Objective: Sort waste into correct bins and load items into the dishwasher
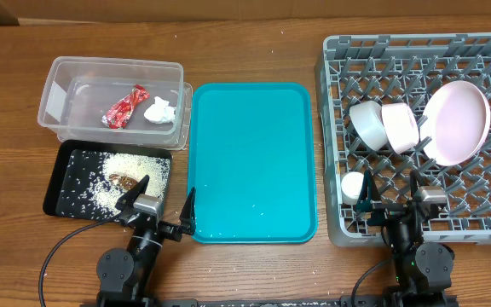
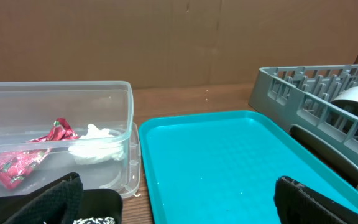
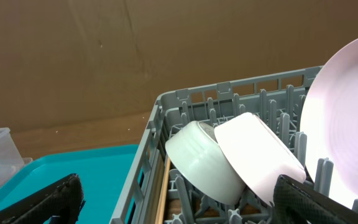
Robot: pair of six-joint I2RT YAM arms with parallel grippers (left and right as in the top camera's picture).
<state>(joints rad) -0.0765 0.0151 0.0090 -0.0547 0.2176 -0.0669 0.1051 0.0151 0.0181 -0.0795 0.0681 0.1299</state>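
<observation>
Grey plastic dish rack at 3 o'clock in the overhead view, loaded. White bowl, pink bowl and pale pink plate tilted on edge in a row toward 3 o'clock, the two bowls touching. Small white cup near the rack's 8 o'clock corner. Thin wooden chopstick low among the pegs beside the white bowl, seen from the right wrist only.

Teal tray at centre. Clear tub at 10 o'clock, with red wrapper and white tissue ball side by side inside. Black tray at 8 o'clock, strewn with rice around a brown lump.

Left gripper at 7 o'clock, spanning black tray and teal tray, fingers spread wide, holding nothing. Right gripper at 5 o'clock over the rack's near edge, just beside the cup, likewise spread and bare.
</observation>
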